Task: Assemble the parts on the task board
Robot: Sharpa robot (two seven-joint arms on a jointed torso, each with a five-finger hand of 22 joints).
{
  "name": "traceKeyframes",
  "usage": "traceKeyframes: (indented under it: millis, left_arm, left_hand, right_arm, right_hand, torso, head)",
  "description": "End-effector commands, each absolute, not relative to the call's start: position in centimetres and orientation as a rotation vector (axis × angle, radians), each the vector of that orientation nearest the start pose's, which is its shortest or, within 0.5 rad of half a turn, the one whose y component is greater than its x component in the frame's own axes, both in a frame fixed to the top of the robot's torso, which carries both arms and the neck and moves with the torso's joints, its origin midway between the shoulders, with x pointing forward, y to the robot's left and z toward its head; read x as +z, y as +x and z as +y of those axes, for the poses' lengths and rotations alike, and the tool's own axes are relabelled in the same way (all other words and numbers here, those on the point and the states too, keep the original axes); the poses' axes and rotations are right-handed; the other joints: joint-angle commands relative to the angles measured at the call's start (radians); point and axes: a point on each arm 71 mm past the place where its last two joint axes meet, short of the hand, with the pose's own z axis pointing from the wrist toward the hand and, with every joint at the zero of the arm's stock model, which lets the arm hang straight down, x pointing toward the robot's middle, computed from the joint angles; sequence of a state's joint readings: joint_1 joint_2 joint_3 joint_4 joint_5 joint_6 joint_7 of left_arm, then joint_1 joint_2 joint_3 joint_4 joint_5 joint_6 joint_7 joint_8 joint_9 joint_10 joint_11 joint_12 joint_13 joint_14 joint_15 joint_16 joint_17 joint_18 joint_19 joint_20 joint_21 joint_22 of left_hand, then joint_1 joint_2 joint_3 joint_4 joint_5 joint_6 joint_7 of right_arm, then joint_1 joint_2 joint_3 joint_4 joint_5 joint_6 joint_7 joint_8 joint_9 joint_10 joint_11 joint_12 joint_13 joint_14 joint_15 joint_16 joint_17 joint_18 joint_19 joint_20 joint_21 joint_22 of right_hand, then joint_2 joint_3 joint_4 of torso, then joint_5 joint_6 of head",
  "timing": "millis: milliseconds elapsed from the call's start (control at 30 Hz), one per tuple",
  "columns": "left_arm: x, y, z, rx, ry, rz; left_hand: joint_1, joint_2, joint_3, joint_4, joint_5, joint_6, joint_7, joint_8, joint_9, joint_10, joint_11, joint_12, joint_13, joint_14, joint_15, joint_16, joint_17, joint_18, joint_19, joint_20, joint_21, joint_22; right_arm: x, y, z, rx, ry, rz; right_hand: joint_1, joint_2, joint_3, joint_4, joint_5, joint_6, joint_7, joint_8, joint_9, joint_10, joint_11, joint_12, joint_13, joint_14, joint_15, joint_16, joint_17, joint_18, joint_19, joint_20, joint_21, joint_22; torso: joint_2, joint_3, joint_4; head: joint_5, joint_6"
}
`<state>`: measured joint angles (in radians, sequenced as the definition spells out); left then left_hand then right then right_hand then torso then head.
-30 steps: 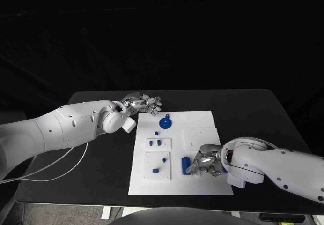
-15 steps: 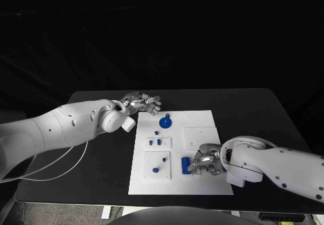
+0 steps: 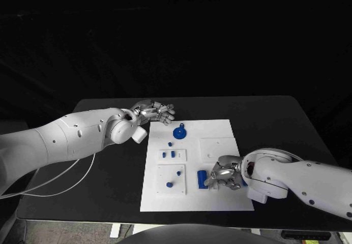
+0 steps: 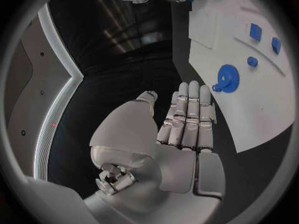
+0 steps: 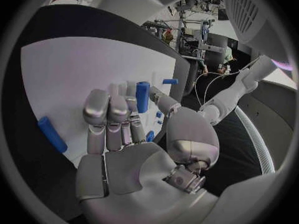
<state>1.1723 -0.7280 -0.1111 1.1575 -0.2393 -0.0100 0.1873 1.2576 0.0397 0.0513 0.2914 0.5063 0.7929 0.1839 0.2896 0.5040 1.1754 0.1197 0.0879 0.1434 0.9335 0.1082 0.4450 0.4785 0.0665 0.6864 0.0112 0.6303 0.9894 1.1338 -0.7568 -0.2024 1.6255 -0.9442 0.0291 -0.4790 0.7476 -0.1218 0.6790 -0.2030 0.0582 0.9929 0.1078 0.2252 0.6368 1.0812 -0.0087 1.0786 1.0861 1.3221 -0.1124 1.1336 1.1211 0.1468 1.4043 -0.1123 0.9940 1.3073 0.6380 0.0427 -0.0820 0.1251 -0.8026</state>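
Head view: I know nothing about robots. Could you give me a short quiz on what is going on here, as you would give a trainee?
1. Fill in: the left hand, past the far left corner of the task board, holds ____.
2. True or false: the blue gear lies off the board.
3. Which hand hangs over the near part of the board? A: the left hand. B: the right hand. C: both.

Key: 1 nothing; 2 false, it lies on the board's far part; 3 B.
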Motion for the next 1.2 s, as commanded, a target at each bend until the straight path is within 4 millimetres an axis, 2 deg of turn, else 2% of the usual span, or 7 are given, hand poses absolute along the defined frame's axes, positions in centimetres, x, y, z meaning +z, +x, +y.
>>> traceKeyframes:
  millis: [33,333,533,667,733,900,1200]
  left_arm:
    - [-25.0,52.5,24.5,-1.328,-0.977,1.834]
    - [-25.0,52.6,24.8,-1.321,-0.980,1.831]
    - [-25.0,52.6,24.8,-1.320,-0.980,1.831]
    - [-25.0,52.6,24.8,-1.320,-0.980,1.831]
    - [-25.0,52.6,24.7,-1.321,-0.980,1.832]
    - [-25.0,52.6,24.7,-1.323,-0.979,1.831]
    - [-25.0,52.5,24.5,-1.329,-0.977,1.832]
  left_hand:
    - [-0.011,-0.002,0.007,-0.001,-0.004,-0.009,0.001,0.004,-0.001,-0.004,0.004,0.002,-0.002,0.005,0.004,-0.003,0.001,0.018,0.007,0.001,-0.007,0.001]
    - [-0.011,-0.003,0.008,-0.001,-0.005,-0.010,0.001,0.004,-0.001,-0.004,0.004,0.002,-0.002,0.005,0.004,-0.003,0.002,0.018,0.007,0.001,-0.007,0.002]
    - [-0.012,-0.003,0.009,-0.001,-0.005,-0.010,0.001,0.004,-0.001,-0.004,0.004,0.002,-0.002,0.005,0.004,-0.003,0.002,0.018,0.007,0.001,-0.007,0.002]
    - [-0.012,-0.004,0.009,-0.001,-0.005,-0.010,0.001,0.004,-0.001,-0.004,0.004,0.002,-0.002,0.005,0.004,-0.003,0.002,0.018,0.007,0.001,-0.007,0.002]
    - [-0.012,-0.004,0.009,-0.001,-0.005,-0.009,0.001,0.004,-0.001,-0.004,0.004,0.002,-0.002,0.005,0.004,-0.003,0.002,0.018,0.007,0.001,-0.007,0.003]
    - [-0.012,-0.004,0.009,-0.002,-0.005,-0.009,0.001,0.004,-0.001,-0.004,0.004,0.002,-0.002,0.005,0.004,-0.004,0.002,0.018,0.007,0.001,-0.007,0.003]
    - [-0.011,-0.008,0.010,-0.003,-0.007,-0.010,0.000,0.005,-0.002,-0.004,0.004,0.002,-0.002,0.006,0.004,-0.004,0.003,0.018,0.007,0.001,-0.007,0.004]
  right_arm:
    - [-29.4,40.4,-15.0,0.704,0.259,2.461]
    - [-28.4,40.8,-15.1,0.792,0.284,2.417]
    - [-28.1,40.9,-15.5,0.794,0.297,2.411]
    - [-27.6,41.3,-16.3,0.772,0.292,2.402]
    - [-27.1,41.7,-17.2,0.748,0.292,2.394]
    - [-26.1,42.6,-19.3,0.706,0.304,2.384]
    - [-25.5,43.9,-24.7,0.570,0.340,2.357]
  right_hand:
    - [-0.001,-0.014,-0.013,-0.001,0.000,-0.018,0.005,-0.008,0.001,0.002,0.010,-0.004,0.002,0.001,0.006,-0.006,0.001,0.115,0.001,0.005,0.004,0.004]
    - [-0.003,-0.035,-0.031,-0.002,0.004,-0.020,0.006,-0.008,0.004,0.004,0.011,0.000,0.006,0.002,0.007,-0.005,0.002,0.115,0.004,0.000,0.001,0.001]
    - [0.001,-0.034,-0.033,-0.003,0.005,-0.020,0.006,-0.007,0.005,0.005,0.010,0.002,0.007,0.003,0.006,-0.004,0.003,0.115,0.006,-0.002,0.001,0.000]
    - [0.010,-0.024,-0.035,-0.006,0.007,-0.019,0.005,-0.006,0.007,0.005,0.009,0.003,0.009,0.003,0.006,-0.004,0.004,0.115,0.007,-0.004,0.001,-0.001]
    - [0.020,-0.014,-0.037,-0.012,0.006,-0.019,0.005,-0.005,0.008,0.005,0.009,0.004,0.010,0.003,0.005,-0.003,0.004,0.115,0.008,-0.006,0.001,-0.001]
    - [0.044,-0.006,-0.039,-0.029,0.012,-0.018,0.004,-0.004,0.011,0.007,0.009,0.005,0.012,0.003,0.005,-0.003,0.005,0.115,0.008,-0.007,0.001,-0.001]
    - [0.057,-0.013,-0.051,-0.043,-0.001,-0.020,0.005,-0.004,0.013,0.005,0.010,0.003,0.013,0.003,0.006,-0.005,0.004,0.115,0.006,-0.003,0.000,-0.001]
  torso:
    - [-0.001,-0.0002,-0.0005]
    - [0.000,0.0002,-0.0002]
    - [0.000,-0.0001,0.0000]
    - [0.000,-0.0003,0.0003]
    - [0.000,-0.0005,0.0003]
    - [0.000,-0.0005,0.0006]
    - [0.000,0.0000,-0.0004]
  head:
    - [-0.002,0.003]
    - [-0.008,0.010]
    - [-0.009,0.013]
    - [-0.012,0.015]
    - [-0.013,0.016]
    - [-0.019,0.020]
    - [-0.033,0.023]
